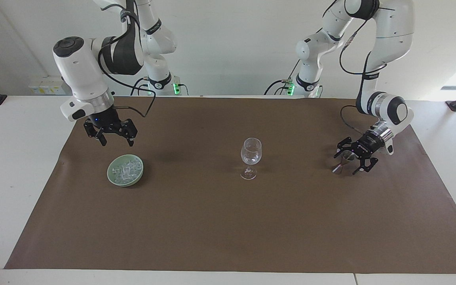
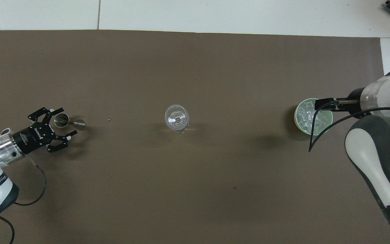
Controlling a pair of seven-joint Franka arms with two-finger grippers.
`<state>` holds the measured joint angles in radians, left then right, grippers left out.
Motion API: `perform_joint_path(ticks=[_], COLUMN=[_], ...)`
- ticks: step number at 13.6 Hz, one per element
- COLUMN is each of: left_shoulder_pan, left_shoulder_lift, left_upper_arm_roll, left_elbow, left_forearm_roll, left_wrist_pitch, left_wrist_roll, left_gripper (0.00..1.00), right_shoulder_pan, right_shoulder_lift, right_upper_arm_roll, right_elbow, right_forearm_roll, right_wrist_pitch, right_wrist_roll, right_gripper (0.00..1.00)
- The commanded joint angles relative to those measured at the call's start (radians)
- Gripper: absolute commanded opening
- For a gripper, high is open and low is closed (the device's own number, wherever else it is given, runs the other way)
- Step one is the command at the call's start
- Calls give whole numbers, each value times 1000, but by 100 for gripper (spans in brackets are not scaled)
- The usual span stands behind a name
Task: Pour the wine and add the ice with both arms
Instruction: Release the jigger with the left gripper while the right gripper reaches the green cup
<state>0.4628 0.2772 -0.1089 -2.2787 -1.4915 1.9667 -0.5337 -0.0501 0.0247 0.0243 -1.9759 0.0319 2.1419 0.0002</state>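
Facing the robots, the high camera shows the right gripper [image 1: 110, 135] hanging with its jaws spread over the brown mat, just above the edge of the pale green round bowl [image 1: 125, 170] on the side nearer the robots. The ice [image 1: 126, 169], a heap of small clear cubes, lies in that bowl toward the right arm's end of the worktop [image 1: 18, 166]. The clear stemmed wine glass [image 1: 250, 158] stands upright at mid-mat. The left gripper [image 1: 354, 158] is low, toward the left arm's end, jaws parted wide around a small metal measuring cup [image 1: 344, 161] that stands on the mat; the cup appears free of both fingers.

Looking from overhead, the left gripper [image 2: 50, 130] brackets the measuring cup [image 2: 61, 120] only loosely, and the cup sits close to one finger. The wine glass [image 2: 177, 118] is well apart from both grippers. The bowl [image 2: 327, 127] is partly covered by the right arm's wrist and cable; the right gripper itself can be made out in this view.

Risks, as judgements:
- A sideways withdrawal of the left gripper could clip the light cup and tip it.
- The right gripper may pinch several slick cubes, or none, and drop them on the way to the glass.
- A descent at the rim could tilt or push the shallow bowl.
- The hanging cable could snag the rim.
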Motion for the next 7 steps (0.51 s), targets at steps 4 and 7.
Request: perform_joint_path(ticks=[4,7], left_shoulder_pan=[80,76], left_shoulder_lift=[-54,-148], left_upper_arm_roll=[-8,-8], left_elbow=[111,137], left_forearm_roll=[290,448], left_wrist_pitch=[-28,-17], left_wrist_roll=[8,46], left_gripper=[100,100], right_shoulder_pan=[-22,-22], right_shoulder_lift=[115,162], right_upper_arm_roll=[6,5], right_elbow=[-34,-35], right_forearm_roll=[-6,-7], right_wrist_pitch=[124,141], right_wrist_roll=[-42,-39], right_gripper=[92,88])
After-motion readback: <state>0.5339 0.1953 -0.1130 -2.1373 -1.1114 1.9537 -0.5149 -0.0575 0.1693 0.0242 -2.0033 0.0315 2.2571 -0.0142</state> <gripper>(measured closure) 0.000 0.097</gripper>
